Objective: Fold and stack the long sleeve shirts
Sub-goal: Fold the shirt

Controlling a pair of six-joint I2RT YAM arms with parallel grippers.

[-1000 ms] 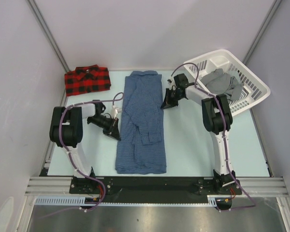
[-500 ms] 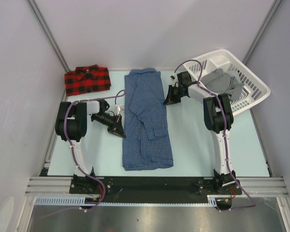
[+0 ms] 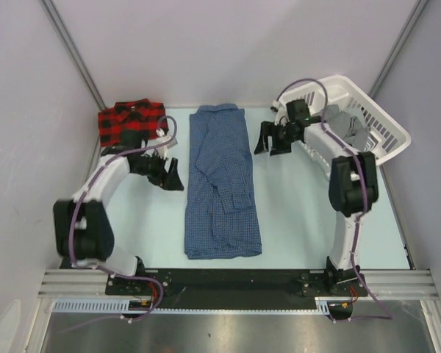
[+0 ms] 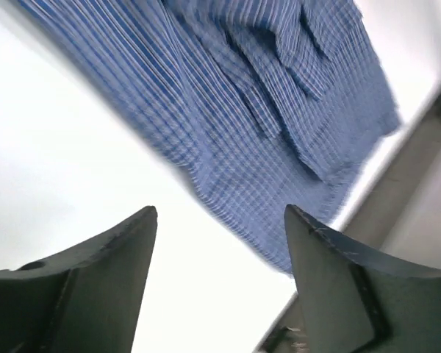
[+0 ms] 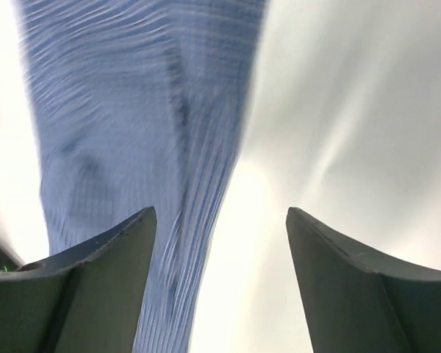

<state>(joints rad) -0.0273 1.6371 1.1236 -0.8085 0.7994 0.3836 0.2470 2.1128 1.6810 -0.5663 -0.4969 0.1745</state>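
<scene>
Over the pale bench [image 3: 309, 213], the overhead view takes in everything at once: the blue check shirt [image 3: 222, 184] lies in a long narrow strip down the middle, collar at the far end, with a sleeve folded across its front. The red-and-black plaid shirt [image 3: 128, 121] sits folded at the far left corner, well apart from it. Neither wrist camera shows the plaid shirt. The left one looks past its own prongs at the blue cloth [image 4: 264, 95] and its layered folds, and the right one gives only a blurred streak of the same blue fabric [image 5: 132, 110] beside bare bench. At the far right a white basket [image 3: 382, 125] sits tipped at the bench corner, holding a crumpled grey garment [image 3: 345, 121]. The left arm reaches far forward, and the left pincer [image 3: 170, 176] hangs just beside the shirt's left edge, prongs apart with nothing between them [image 4: 220, 213]. The right arm stretches toward the far end, and the right pincer [image 3: 270, 143] points down between shirt and basket, likewise spread and empty [image 5: 220, 213].
</scene>
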